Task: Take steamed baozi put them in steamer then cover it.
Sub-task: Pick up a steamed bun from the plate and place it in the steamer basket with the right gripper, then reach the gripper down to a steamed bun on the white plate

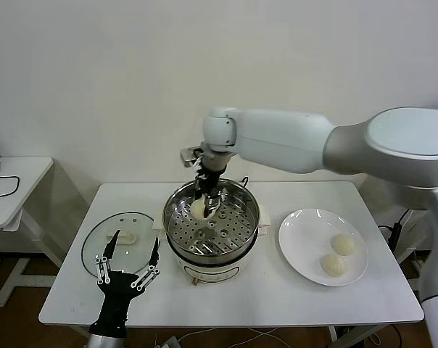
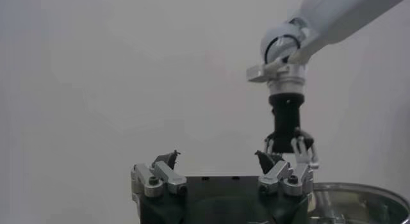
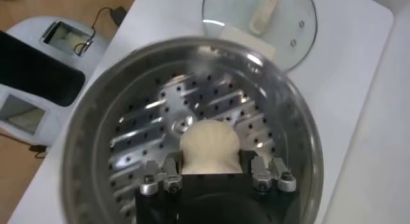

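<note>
My right gripper (image 1: 207,203) reaches down into the shiny steel steamer (image 1: 177,230) from above its far rim, shut on a cream-white baozi (image 1: 198,209). In the right wrist view the baozi (image 3: 209,146) sits squeezed between the fingers, just above the perforated bottom (image 3: 144,136). Two more baozi (image 1: 343,244) (image 1: 333,265) lie on the white plate (image 1: 299,250) to the right of the steamer. My left gripper (image 1: 128,264) is open and empty, parked at the table's front left, over the near edge of the glass lid (image 1: 121,235).
The glass lid lies flat on the table left of the steamer, and shows at the upper right in the right wrist view (image 3: 259,20). A small white side table (image 1: 12,185) with a black cable stands at the far left. The white table (image 1: 291,301) carries everything.
</note>
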`<state>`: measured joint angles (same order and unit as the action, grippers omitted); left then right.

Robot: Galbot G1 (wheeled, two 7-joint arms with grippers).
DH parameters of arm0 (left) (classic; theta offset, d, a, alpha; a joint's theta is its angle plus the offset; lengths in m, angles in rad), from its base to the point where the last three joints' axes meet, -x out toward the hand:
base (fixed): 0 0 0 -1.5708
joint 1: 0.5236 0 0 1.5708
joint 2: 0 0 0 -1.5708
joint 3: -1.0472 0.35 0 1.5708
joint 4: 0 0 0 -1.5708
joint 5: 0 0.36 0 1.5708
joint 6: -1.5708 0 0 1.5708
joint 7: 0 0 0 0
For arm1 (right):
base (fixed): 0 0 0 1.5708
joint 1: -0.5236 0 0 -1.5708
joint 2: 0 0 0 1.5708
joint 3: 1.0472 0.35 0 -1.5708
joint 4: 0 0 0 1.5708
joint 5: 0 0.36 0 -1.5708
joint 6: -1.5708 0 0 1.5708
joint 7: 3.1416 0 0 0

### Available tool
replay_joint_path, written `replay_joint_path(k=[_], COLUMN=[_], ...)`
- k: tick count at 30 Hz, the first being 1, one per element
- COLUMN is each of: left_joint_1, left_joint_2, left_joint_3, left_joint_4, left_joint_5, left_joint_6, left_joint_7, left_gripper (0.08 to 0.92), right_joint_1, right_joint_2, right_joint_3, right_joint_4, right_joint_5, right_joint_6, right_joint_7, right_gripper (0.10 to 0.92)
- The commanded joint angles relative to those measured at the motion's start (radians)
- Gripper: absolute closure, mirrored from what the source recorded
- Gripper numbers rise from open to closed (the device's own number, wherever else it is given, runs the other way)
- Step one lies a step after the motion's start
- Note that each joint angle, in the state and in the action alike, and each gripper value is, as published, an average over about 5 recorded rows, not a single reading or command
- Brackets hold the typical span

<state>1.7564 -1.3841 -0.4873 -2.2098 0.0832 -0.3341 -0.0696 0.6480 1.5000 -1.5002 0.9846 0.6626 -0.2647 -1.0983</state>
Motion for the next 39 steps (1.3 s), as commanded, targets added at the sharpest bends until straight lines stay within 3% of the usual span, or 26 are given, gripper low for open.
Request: replay_joint_path(k=[1, 14, 21, 25, 32, 39], left_joint_1=[-0.001, -0.001, -0.002, -0.003, -0.008, -0.014], left_joint_2=[-0.001, -0.002, -0.005, -0.005, -0.001, -0.001], left_joint_3=[-0.001, -0.009, -0.013, -0.015, -0.008, 0.007], left_joint_4=[0.001, 0.005, 0.006, 0.010, 0.010, 0.008], left_joint_5=[-0.001, -0.003, -0.004, -0.005, -0.003, 0.000], left_joint_6=[0.000, 0.001, 0.002, 0.002, 0.007, 0.018], left_joint_7=[-0.001, -0.001, -0.003, -0.003, -0.002, -0.001], left_gripper=[0.177, 0.177, 0.177, 0.177, 0.177, 0.177], right_joint_1=[-0.069, -0.117, -0.077, -0.013, 0.114, 0.130], right_joint_2=[0.105, 0.099, 0.039, -0.081, -0.441, -0.777], right_joint_3=[-0.012, -0.006, 0.005, 0.039, 0.094, 0.066], right_joint_4=[-0.099, -0.112, -0.034, 0.098, 0.321, 0.343], right_joint_5=[0.007, -0.019, -0.025, -0.035, -0.094, -0.211], right_joint_6=[-0.014, -0.010, -0.008, -0.009, 0.023, 0.132], right_joint_7=[0.026, 0.028, 0.034, 0.029, -0.055, -0.174], right_gripper=[0.414, 0.403, 0.257, 0.207, 0.203, 0.203])
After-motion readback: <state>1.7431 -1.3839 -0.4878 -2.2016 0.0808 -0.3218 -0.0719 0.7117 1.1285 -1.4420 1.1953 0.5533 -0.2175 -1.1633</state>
